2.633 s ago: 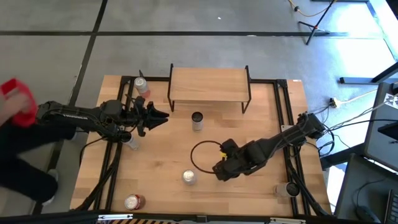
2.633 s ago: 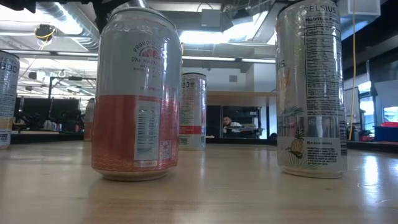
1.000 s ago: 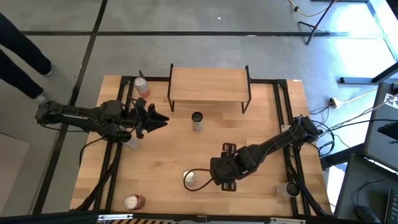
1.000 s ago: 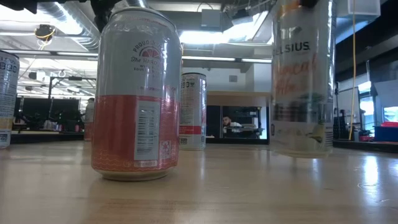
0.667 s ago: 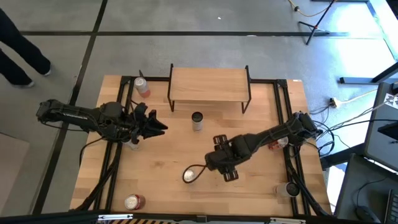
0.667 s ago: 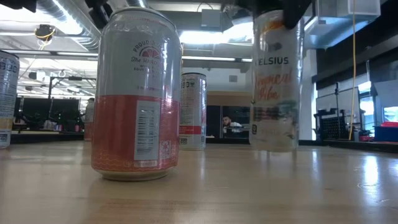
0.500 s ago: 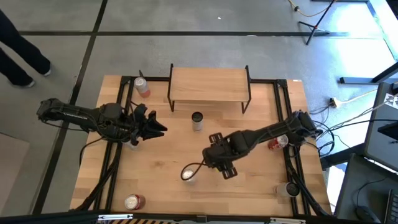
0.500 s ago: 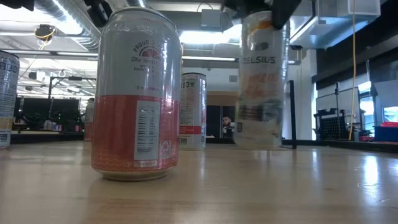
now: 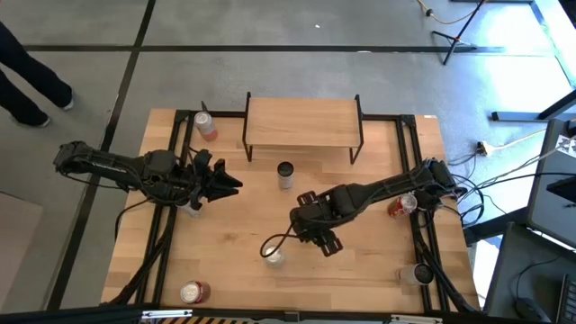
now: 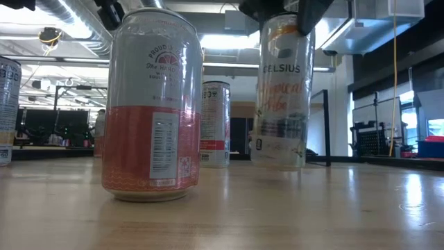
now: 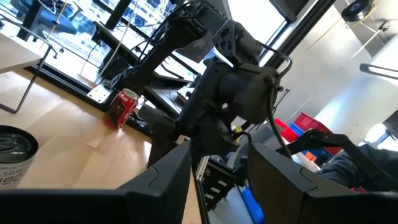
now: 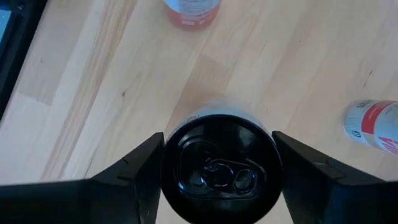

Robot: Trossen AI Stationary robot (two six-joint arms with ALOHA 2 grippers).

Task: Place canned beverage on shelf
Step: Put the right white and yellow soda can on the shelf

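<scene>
Mid-frame in the high view, the right gripper (image 9: 309, 225) clamps a can (image 10: 281, 97) off the table (image 9: 234, 225); the left gripper (image 9: 229, 184) waits left of centre, fingers parted, empty.

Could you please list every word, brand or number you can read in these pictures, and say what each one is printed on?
"CELSIUS": on the tall can in the right gripper, low view.
"PROUDLY": top of the round emblem on the silver and orange can; the emblem's other words and the panel below are too small to read.
Middle can beyond them: large digits, too blurred to read.
Script under "CELSIUS": blurred.
</scene>
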